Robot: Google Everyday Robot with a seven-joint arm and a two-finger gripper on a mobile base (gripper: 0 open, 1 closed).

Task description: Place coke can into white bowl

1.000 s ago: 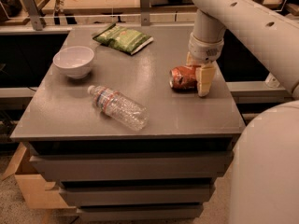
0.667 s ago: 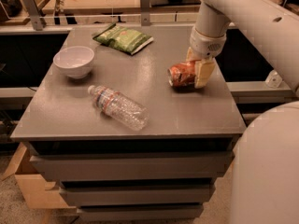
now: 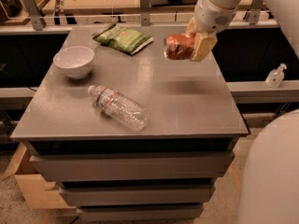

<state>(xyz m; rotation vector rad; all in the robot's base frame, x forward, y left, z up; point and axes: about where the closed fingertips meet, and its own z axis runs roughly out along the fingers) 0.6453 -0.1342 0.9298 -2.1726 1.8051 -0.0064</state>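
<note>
Camera view: coke can (image 3: pixel 178 46) hangs on its side in the air above the far right part of the grey table (image 3: pixel 187 106), clear of the surface. Its red wall looks dented and creased. The gripper (image 3: pixel 192 45), at the end of the white arm, has its jaws closed on the can, and one tan finger (image 3: pixel 203 46) covers the can's right end. The white bowl (image 3: pixel 74 61) stands upright near the table's left edge, well apart from the can. A clear water bottle (image 3: pixel 119 108) lies on its side nearer the front, and a green bag (image 3: pixel 123 38) lies at the far edge.

Warm overhead light casts a soft shadow on the grey table (image 3: pixel 196 118) beneath the raised gripper (image 3: pixel 192 45) clasping a red coke can (image 3: pixel 176 47).
</note>
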